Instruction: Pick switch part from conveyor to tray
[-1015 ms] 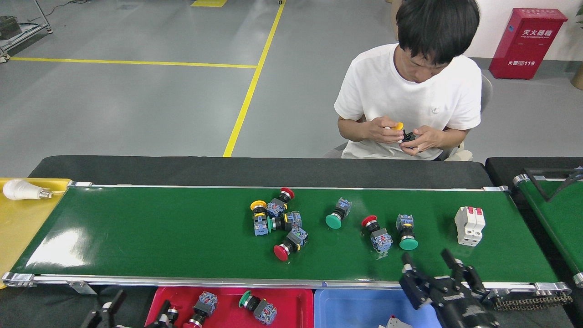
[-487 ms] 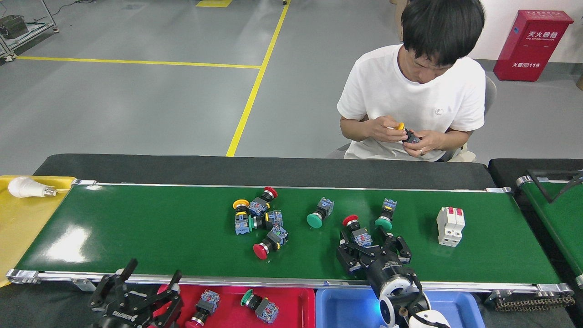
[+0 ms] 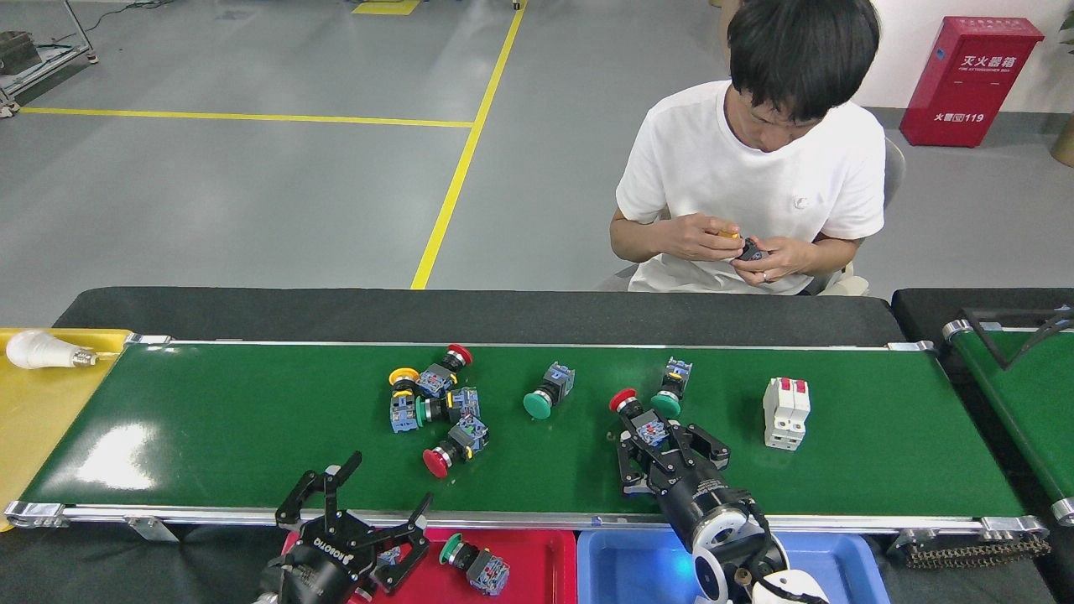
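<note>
Right gripper (image 3: 663,440): fingers closed on red-capped switch part (image 3: 636,417) on conveyor (image 3: 252,419). Item judged light, rigid plastic; round cap likely slippery, so the squarer blue-grey body is the better hold. Neighbour: green-capped switch (image 3: 669,391), just beside at 1 o'clock, at risk of a knock. White breaker (image 3: 785,412) at 3 o'clock, well apart. Another green-capped switch at 9 o'clock. Near rail and blue tray (image 3: 621,570) at 6 o'clock; lift must clear rail. Left gripper (image 3: 357,524): spread, empty, over red tray (image 3: 537,562).
</note>
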